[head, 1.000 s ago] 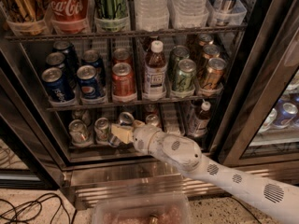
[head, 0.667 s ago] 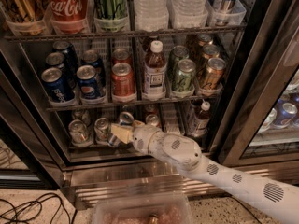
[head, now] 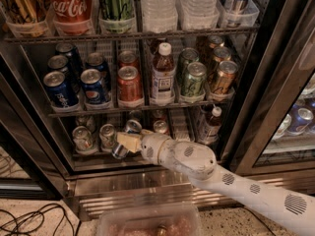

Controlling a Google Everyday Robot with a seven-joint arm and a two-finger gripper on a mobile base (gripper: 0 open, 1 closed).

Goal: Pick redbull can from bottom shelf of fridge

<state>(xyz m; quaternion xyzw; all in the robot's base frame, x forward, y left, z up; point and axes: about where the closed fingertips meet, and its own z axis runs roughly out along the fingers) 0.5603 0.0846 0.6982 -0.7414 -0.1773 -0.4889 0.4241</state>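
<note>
Pincer: I am reaching it into the fridge at the front edge of the bottom shelf. Its cream, blocky tip is lying over the middle of the can.
Pincer state: I cannot tell whether I am gripping or merely resting against the can.
Can: slim cylinder with a blue and silver body. It is showing just below my pincer at the shelf's front edge, left of centre. A round silver top is showing just above the pincer, and I cannot tell whether it belongs to the same can.
Arm: smooth white shell with rounded joints and patches of fine dots. It is coming in from the lower right corner.
Slim cans: two more with dull silver tops are standing upright just left of my pincer, in narrow lanes of the bottom shelf.
Small bottle: dark liquid and a white cap, standing at the right end of the bottom shelf.
Wire rack: thin metal bars, the next level up.
Pepsi cans: wider and glossy blue, sitting at the rack's left end.
Red can: shiny, sitting right of them.
Bottle: clear plastic, brown liquid, white cap, sitting at the rack's middle.
Green cans: metallic, sitting right of the bottle.
Tub: clear plastic with rounded corners, lying on the speckled floor below the fridge.
</note>
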